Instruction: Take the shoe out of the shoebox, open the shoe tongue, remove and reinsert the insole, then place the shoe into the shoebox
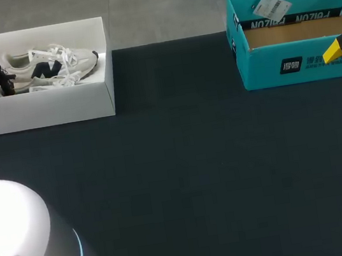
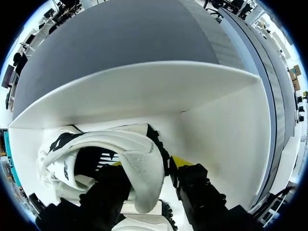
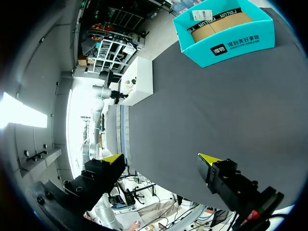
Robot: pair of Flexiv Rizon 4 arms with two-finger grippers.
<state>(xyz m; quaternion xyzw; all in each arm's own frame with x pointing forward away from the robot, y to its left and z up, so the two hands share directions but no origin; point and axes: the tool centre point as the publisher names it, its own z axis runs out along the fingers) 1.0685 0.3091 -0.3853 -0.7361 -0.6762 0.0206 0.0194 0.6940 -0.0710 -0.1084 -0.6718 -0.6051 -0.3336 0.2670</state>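
Over on the left, the white shoebox [image 1: 46,108] is sitting at the far corner of the tabletop [image 1: 183,165] with the sneaker [image 1: 52,66] lying on its side inside it, heel toward my left arm. The left tool [image 2: 147,163] is reaching down into that end of the box and, going by the wrist view, is pinching the padded heel collar [image 2: 142,175], one tip inside the shoe opening and one against the outside of the heel. Honestly that looks like the sensible spot to me: the heel is probably the stiffest bit of a soft, light shoe, while the mesh upper is likely going to squash and the loose laces [image 1: 67,60] might be snagging on the box wall on the way up, so I'd be lifting slow and straight. Further right, a teal cardboard box [image 1: 265,69] is sitting open with nothing visible in it, and the right tool [image 3: 161,159] is hovering beside it, spread wide and holding nothing.
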